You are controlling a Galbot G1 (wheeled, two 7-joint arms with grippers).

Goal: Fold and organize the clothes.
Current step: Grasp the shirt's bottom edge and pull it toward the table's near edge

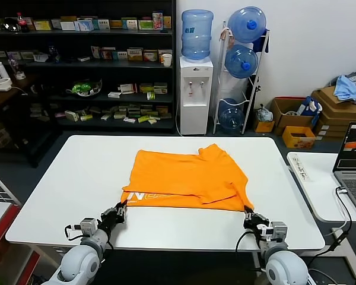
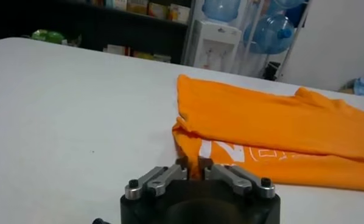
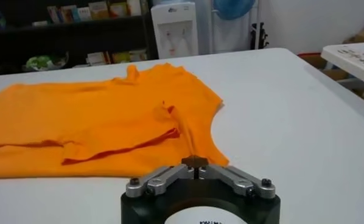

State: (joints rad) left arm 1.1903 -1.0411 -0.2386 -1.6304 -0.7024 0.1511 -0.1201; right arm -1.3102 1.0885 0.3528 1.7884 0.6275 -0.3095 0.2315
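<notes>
The orange T-shirt (image 1: pixel 187 178) lies partly folded on the white table (image 1: pixel 77 178), with white lettering (image 1: pixel 143 196) showing along its near left edge. My left gripper (image 1: pixel 121 208) is at the shirt's near left corner. In the left wrist view the left gripper (image 2: pixel 194 165) is closing on that corner of the shirt (image 2: pixel 261 122), with orange cloth between the fingertips. My right gripper (image 1: pixel 249 215) is at the near right corner. In the right wrist view the right gripper (image 3: pixel 195 164) is closed, pinching the tip of the shirt's hem (image 3: pixel 109 115).
A side table with a laptop (image 1: pixel 353 157) stands to the right. Behind the table are dark shelves (image 1: pixel 89 65), a water dispenser (image 1: pixel 196 89), a rack of water bottles (image 1: pixel 243 59) and cardboard boxes (image 1: pixel 296 116). Bare table surface surrounds the shirt.
</notes>
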